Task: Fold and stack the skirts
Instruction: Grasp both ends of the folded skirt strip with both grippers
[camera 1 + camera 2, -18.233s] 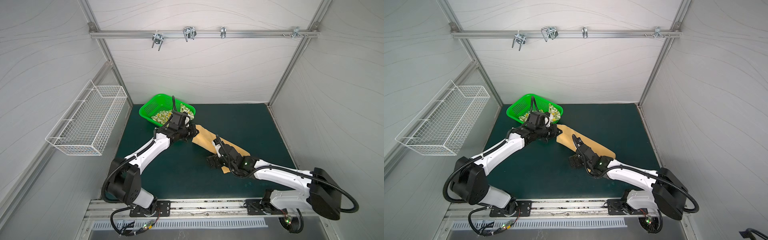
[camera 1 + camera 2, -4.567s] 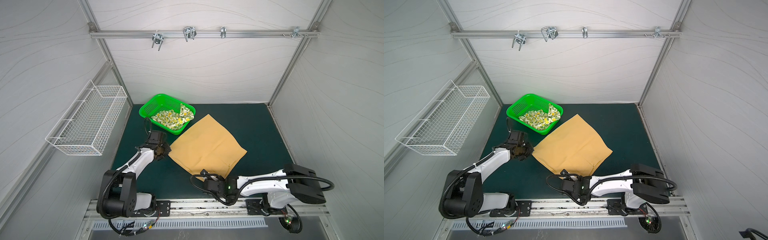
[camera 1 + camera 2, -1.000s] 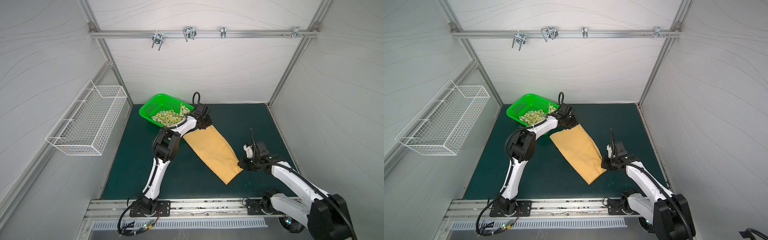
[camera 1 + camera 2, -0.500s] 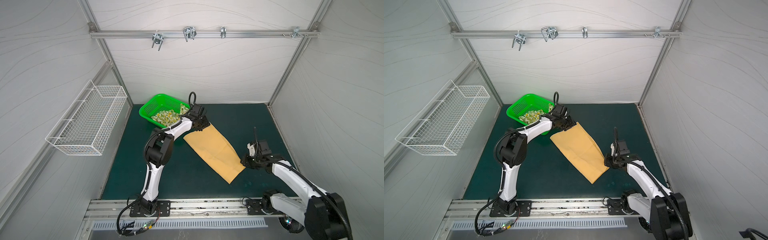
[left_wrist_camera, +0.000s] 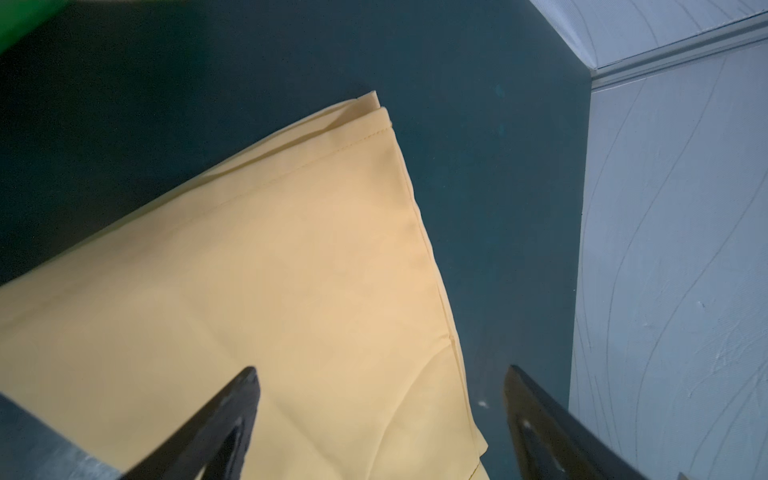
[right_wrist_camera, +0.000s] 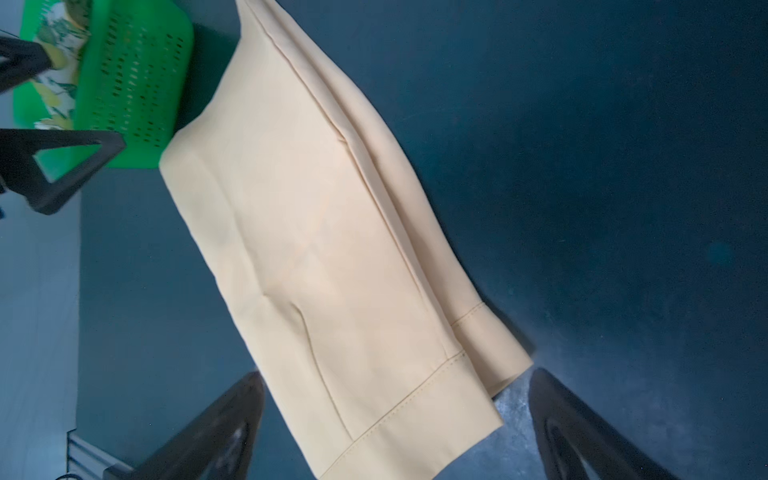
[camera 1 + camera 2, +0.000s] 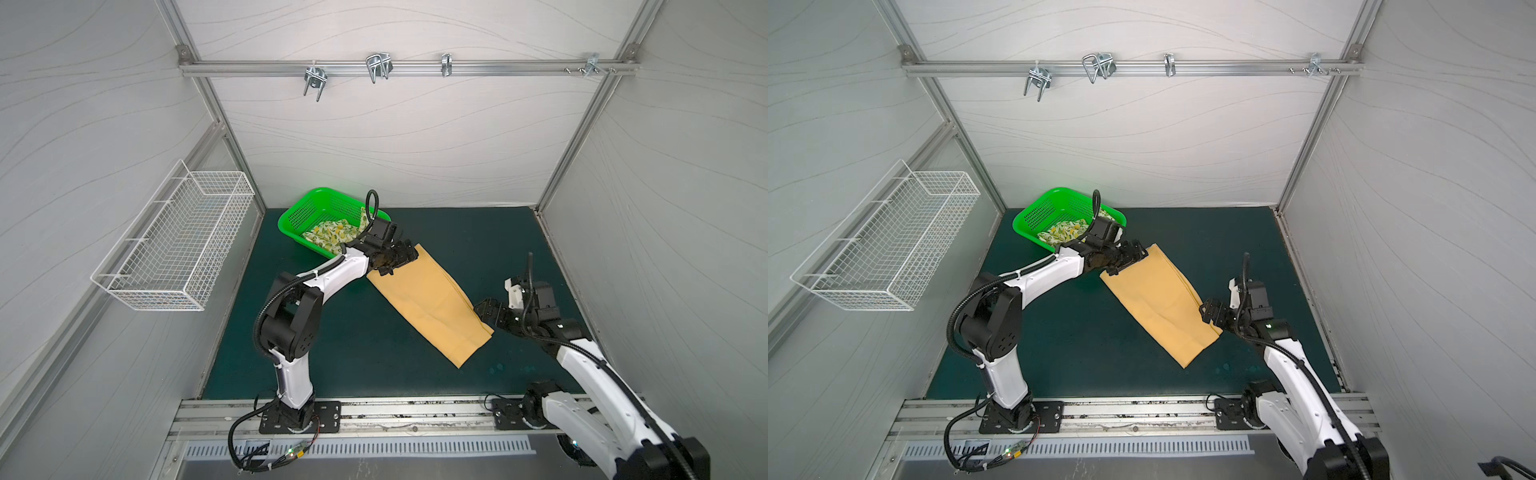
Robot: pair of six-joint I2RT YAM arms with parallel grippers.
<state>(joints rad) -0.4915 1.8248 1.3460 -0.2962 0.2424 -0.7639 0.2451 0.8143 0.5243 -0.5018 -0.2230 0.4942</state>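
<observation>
Quick status from my end. The mustard skirt [image 7: 428, 303] is lying flat on the dark green surface [image 7: 353, 353], folded into a long strip. In both top views it runs at a slant, from just beside the green basket [image 7: 299, 212] down toward the front right. The lemon-print skirt [image 7: 332, 235] is bunched up inside that basket, well clear of both sets of fingers.

The left fingers [image 7: 405, 255] sit at the far end of the strip, the end nearest the basket, and they're spread wide with nothing pinched. On the left wrist cam one finger [image 5: 232, 407] hangs over the cloth and the other is out over bare surface. The skirt's long edge runs through the gap between them. Neither tip is brushing the fabric.

The right fingers [image 7: 486, 311] are at the other end, on the strip's right edge close to its near corner. They're wide apart too and holding nothing. The right wrist cam shows the stitched hem end [image 6: 415, 395] lying in the gap, with its corner just beside one finger. The other finger [image 6: 224, 415] is over bare surface just beside the cloth's other long edge. That view also shows the folded layers stacked a bit unevenly along one long edge, and the open left fingers up by the basket.
</observation>
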